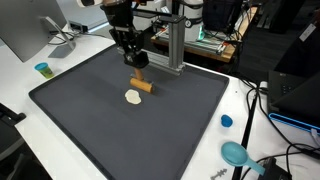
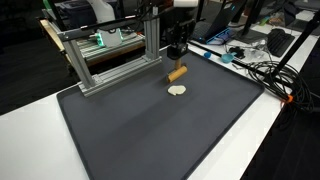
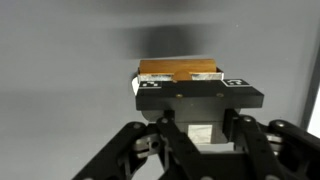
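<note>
My gripper (image 1: 138, 70) hangs over the far part of a dark grey mat (image 1: 90, 120), and it also shows in an exterior view (image 2: 175, 58). It appears shut on an orange-brown wooden roller (image 1: 143, 86), which tilts just above the mat (image 2: 150, 130); the roller also shows in an exterior view (image 2: 177, 73). In the wrist view the roller (image 3: 178, 70) sits right past the gripper (image 3: 190, 100), partly hidden by its black body. A small cream disc (image 1: 134, 97) lies flat on the mat beside the roller, and it shows in both exterior views (image 2: 177, 90).
An aluminium frame (image 1: 176, 45) stands at the mat's far edge, close behind the gripper. A small blue cup (image 1: 42, 69), a blue cap (image 1: 226, 121) and a teal object (image 1: 236, 153) lie on the white table. Cables (image 2: 262, 72) run along one side.
</note>
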Controlling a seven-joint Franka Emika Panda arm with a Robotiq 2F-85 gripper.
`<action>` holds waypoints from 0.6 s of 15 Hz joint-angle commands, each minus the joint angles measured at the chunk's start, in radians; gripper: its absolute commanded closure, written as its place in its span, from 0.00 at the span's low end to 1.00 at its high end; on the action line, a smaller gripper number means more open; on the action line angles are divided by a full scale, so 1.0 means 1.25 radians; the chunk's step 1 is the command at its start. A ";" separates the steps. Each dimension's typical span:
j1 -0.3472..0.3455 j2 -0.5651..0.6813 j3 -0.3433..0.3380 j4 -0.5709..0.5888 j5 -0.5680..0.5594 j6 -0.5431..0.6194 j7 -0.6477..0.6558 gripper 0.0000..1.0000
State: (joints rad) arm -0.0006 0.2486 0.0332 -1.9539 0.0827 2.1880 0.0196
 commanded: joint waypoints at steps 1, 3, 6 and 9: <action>0.008 0.039 -0.030 0.042 -0.004 0.008 0.143 0.78; 0.010 0.051 -0.047 0.055 -0.010 0.021 0.217 0.78; 0.022 0.065 -0.073 0.077 -0.041 0.030 0.317 0.78; 0.044 0.071 -0.081 0.085 -0.084 0.031 0.388 0.78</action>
State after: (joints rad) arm 0.0095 0.3264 -0.0450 -1.8778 0.0321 2.2286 0.4033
